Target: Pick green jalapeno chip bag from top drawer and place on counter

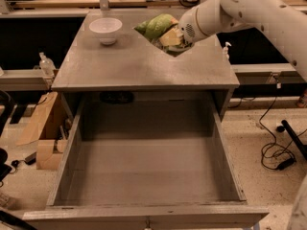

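My gripper point(173, 38) is starting to open on the green jalapeno chip bag point(156, 27), a crinkled light-green bag, and holds it just above the far middle of the counter point(144, 63). The white arm comes in from the upper right. The top drawer point(146, 169) is pulled wide open below the counter; its grey wooden box shows a bare bottom.
A white bowl point(105, 30) stands on the counter's far left, left of the bag. A cardboard box point(43, 131) sits on the floor left of the cabinet. Cables point(276, 152) lie on the floor at the right. A small bottle point(46, 65) stands on a ledge at the left.
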You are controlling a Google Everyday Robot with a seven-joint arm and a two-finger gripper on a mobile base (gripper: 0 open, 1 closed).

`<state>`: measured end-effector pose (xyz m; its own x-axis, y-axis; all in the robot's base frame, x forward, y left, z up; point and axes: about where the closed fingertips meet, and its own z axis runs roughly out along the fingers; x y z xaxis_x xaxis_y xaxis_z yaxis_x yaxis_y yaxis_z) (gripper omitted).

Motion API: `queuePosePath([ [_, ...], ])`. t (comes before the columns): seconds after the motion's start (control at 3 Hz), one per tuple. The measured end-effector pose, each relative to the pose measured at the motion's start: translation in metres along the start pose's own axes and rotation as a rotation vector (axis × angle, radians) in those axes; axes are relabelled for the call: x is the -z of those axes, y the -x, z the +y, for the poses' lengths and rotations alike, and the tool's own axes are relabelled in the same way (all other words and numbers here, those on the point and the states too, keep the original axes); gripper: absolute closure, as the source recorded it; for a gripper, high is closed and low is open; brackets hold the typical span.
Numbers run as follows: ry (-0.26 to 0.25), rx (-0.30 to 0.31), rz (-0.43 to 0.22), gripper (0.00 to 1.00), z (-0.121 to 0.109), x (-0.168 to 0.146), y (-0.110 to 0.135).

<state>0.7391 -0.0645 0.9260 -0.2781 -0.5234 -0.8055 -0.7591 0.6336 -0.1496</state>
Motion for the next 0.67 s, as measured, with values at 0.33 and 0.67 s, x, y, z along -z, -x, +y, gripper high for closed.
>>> queuePosePath([
  [0.33, 0.004, 0.001, 0.001, 0.66, 0.0016, -0.0024, -0.0001],
  [0.67, 0.007, 0.001, 0.002, 0.44, 0.0031, -0.0045, 0.0000],
])
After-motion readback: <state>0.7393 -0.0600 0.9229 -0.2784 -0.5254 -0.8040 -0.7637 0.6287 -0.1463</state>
